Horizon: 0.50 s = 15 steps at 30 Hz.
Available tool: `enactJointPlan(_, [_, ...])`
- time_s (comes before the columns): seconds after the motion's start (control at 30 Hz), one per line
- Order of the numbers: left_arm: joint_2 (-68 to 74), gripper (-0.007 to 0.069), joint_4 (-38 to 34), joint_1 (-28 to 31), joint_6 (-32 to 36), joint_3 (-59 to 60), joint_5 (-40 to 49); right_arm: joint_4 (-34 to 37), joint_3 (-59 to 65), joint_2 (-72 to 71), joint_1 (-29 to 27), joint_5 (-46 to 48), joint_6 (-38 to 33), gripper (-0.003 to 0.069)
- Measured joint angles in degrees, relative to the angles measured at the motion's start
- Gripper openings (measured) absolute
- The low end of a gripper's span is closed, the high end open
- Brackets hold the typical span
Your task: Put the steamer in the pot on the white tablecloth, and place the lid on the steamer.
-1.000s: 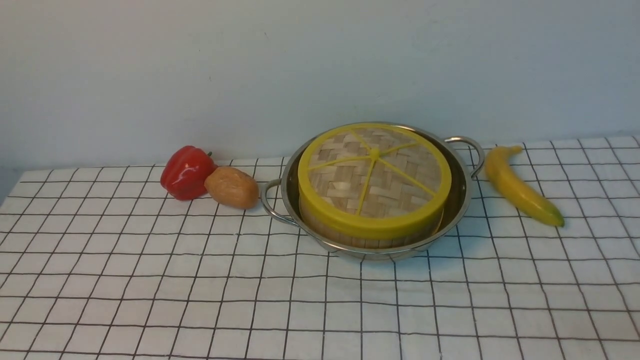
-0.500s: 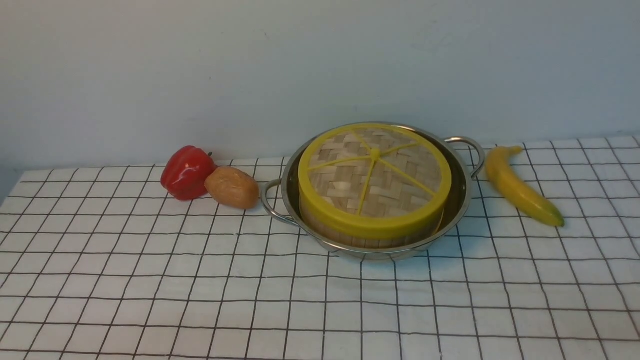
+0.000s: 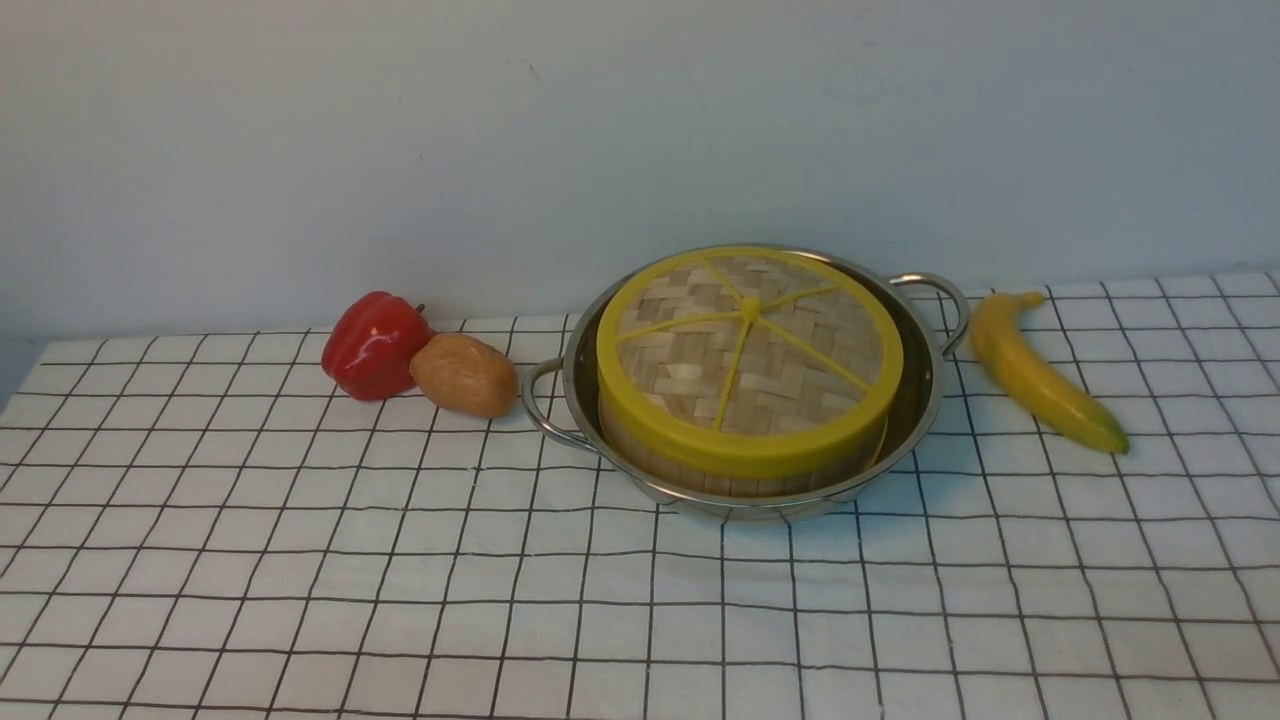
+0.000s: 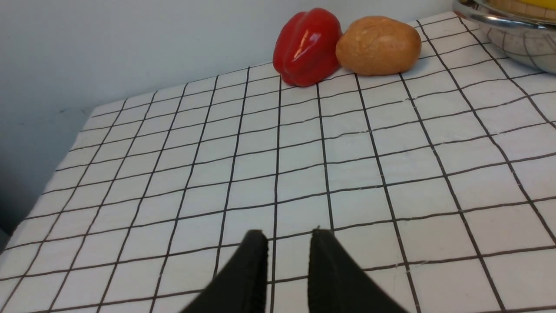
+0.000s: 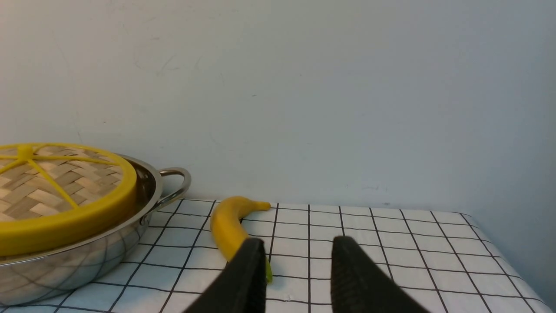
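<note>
The steamer (image 3: 740, 470) sits inside the shiny pot (image 3: 925, 385) on the white tablecloth (image 3: 400, 600); only its bamboo side wall shows, because the woven lid (image 3: 750, 355) with its yellow rim rests on top. Neither arm appears in the front view. In the left wrist view my left gripper (image 4: 286, 234) hovers open over bare cloth, well away from the pot (image 4: 517, 39). In the right wrist view my right gripper (image 5: 297, 243) is open and empty, beside the lid (image 5: 52, 191) and the pot (image 5: 87, 256).
A red pepper (image 3: 372, 345) and a brown potato-like item (image 3: 465, 375) lie just left of the pot. A banana (image 3: 1040, 375) lies right of it, close in front of my right gripper's fingers (image 5: 256, 261). A pale wall stands behind the table.
</note>
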Motion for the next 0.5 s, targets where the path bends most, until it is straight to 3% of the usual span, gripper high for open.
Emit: enactJointPlan(0.5, [0.0,0.0170,0.0,0.0,0.0,0.0,0.0,0.0,0.0,0.0,0.0,0.0,0.0,0.0240])
